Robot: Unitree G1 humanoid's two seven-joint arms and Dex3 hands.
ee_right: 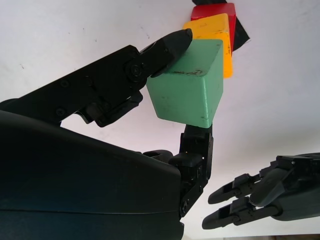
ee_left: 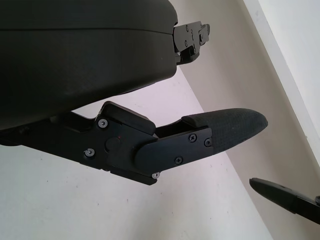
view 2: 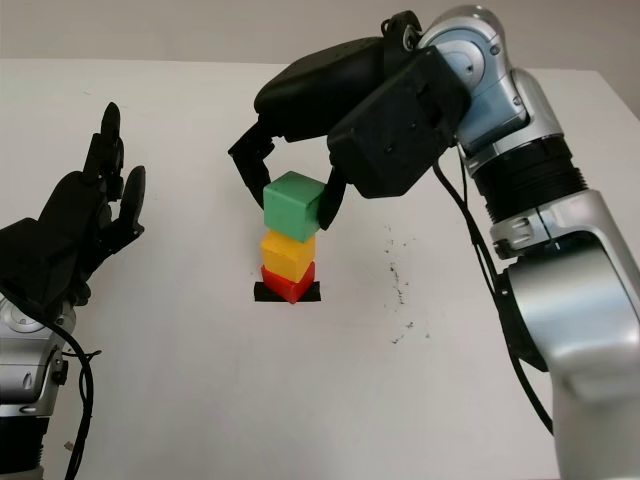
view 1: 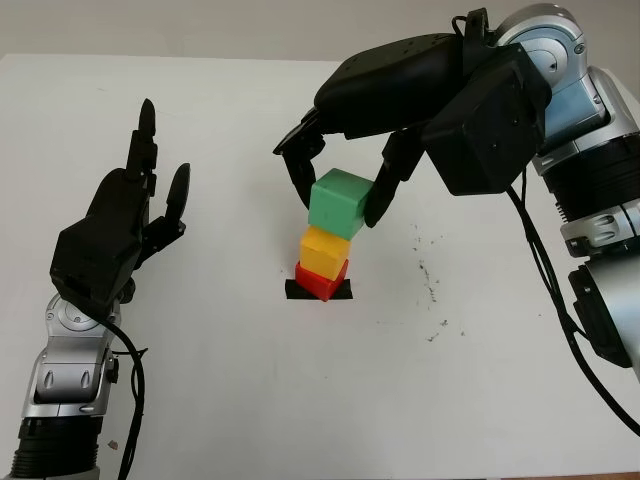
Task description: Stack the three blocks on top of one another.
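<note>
Now: right hand (view 1: pixel 340 185) pinches green block (view 1: pixel 340 203) just above yellow block (view 1: pixel 325 250), red block (view 1: pixel 320 280) | left hand (view 1: pixel 120 225) open, well apart

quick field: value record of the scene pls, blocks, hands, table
stack order: red cube block at bottom, yellow cube block on it, green cube block held just above
stack base: black tape mark
right hand: above the stack, fingers pinching the green block's sides
left hand: open, raised off to the side, away from the stack
surface: white table
</note>
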